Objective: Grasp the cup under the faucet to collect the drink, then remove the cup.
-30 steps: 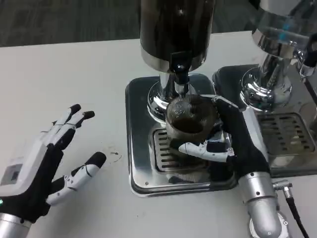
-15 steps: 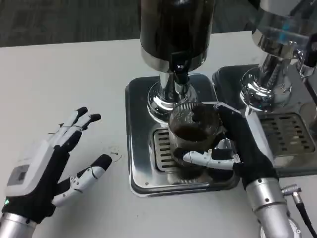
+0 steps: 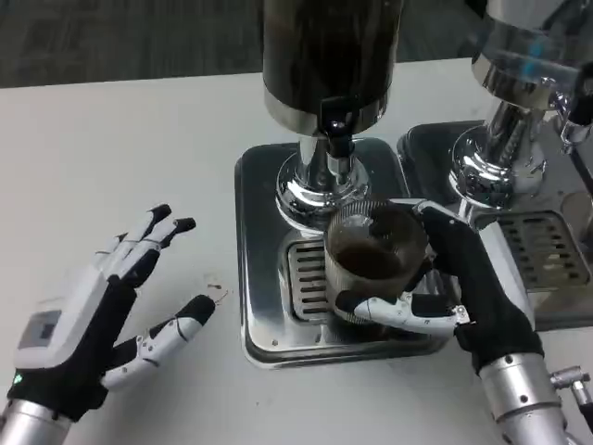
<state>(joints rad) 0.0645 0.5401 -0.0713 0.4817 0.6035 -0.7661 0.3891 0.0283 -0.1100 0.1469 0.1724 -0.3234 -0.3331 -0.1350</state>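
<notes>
A clear ribbed cup [image 3: 372, 260] with dark drink in it stands over the drain grate [image 3: 304, 278] of the steel drip tray [image 3: 259, 232]. My right hand [image 3: 463, 283] grips the cup from the right, thumb across its front. The cup sits a little in front and to the right of the black faucet [image 3: 338, 130] of the dark drink dispenser [image 3: 332, 56]. My left hand [image 3: 93, 311] hovers over the white table at the left, fingers spread, holding nothing.
A second chrome dispenser [image 3: 519, 111] with its own drip tray [image 3: 547, 250] stands close on the right, just behind my right hand. A small stain [image 3: 215, 289] marks the table by the left thumb.
My right hand has drawn the cup forward and to the right, away from under the faucet. My left hand has shifted slightly right and toward the tray.
</notes>
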